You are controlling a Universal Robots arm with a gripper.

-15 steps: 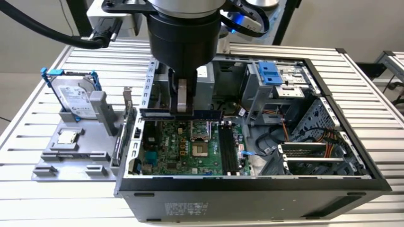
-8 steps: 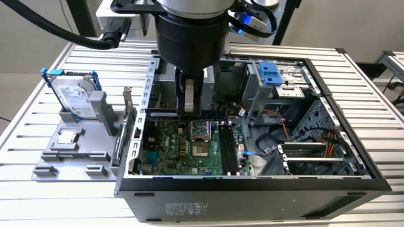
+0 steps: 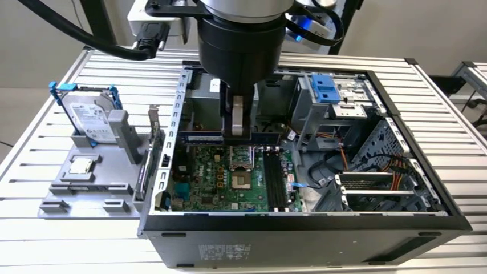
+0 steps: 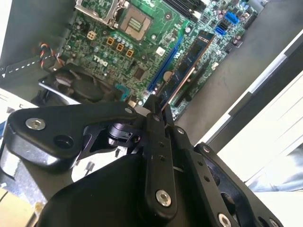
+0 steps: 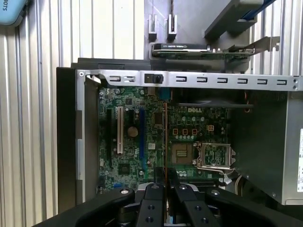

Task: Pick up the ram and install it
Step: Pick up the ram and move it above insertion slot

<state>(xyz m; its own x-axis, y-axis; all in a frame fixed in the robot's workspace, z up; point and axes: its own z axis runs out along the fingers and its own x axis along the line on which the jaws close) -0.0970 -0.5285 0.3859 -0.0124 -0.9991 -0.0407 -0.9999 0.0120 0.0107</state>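
Observation:
My gripper (image 3: 239,135) hangs inside the open computer case (image 3: 304,220), over the back part of the green motherboard (image 3: 216,180). It is shut on the ram (image 3: 199,137), a slim dark stick held level and edge-down above the board. In the second wrist view the ram (image 4: 189,61) juts out past the gripper (image 4: 157,106) just right of the board's long blue slot. The first wrist view shows the ram (image 5: 164,137) edge-on as a thin line running from the gripper (image 5: 165,183) across the motherboard (image 5: 128,156). The black memory slots (image 3: 275,178) lie toward the exterior view's right of the processor socket (image 3: 240,180).
On the exterior view's left, a grey holder (image 3: 84,197) carries the silver hard drive (image 3: 90,117) in its blue frame, a small square processor chip (image 3: 80,165) and an upright expansion card (image 3: 149,162). Drive bays (image 3: 335,97), cables (image 3: 346,154) and a metal bracket (image 3: 373,185) crowd the case's right side.

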